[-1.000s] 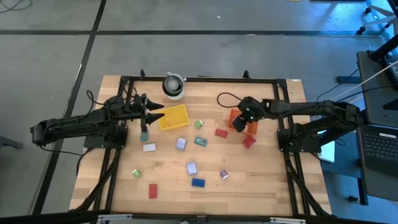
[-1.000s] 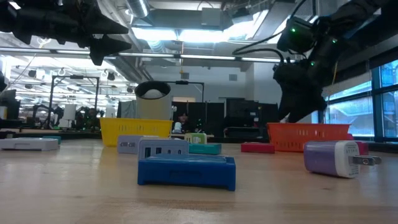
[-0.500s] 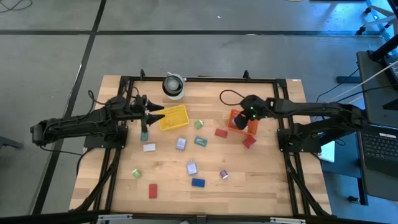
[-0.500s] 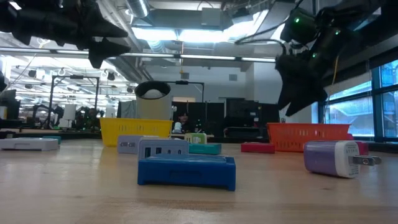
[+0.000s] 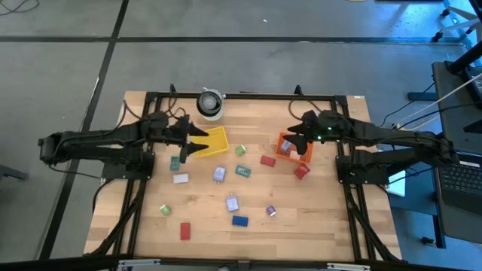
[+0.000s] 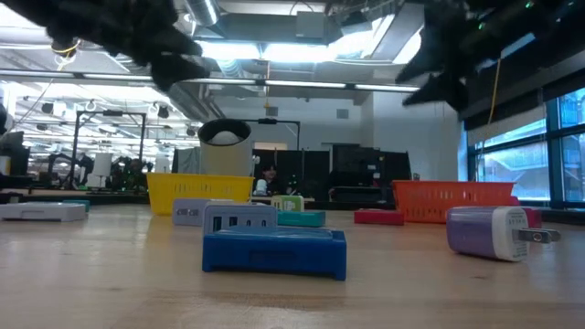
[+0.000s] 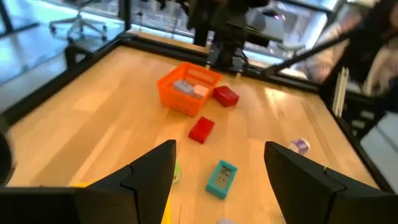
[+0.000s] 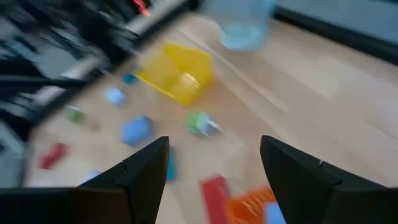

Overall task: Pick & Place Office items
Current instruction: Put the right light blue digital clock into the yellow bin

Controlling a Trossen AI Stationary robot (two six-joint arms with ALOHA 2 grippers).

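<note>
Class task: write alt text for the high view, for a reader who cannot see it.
Two dark arms reach over a wooden table: the left gripper at a yellow basket, the right gripper at an orange basket. Small coloured office items lie scattered below.

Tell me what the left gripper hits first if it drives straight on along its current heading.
Probably the yellow basket: the left gripper, jaws open and empty, points across the table at its near rim. It hangs above the table, so it might pass over instead.

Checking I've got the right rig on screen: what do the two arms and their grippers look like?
Both arms are dark, slender and jointed, trailing black cables. The left gripper and right gripper each have two dark fingers that taper to a point. A green light glows on the right arm's wrist.
</note>
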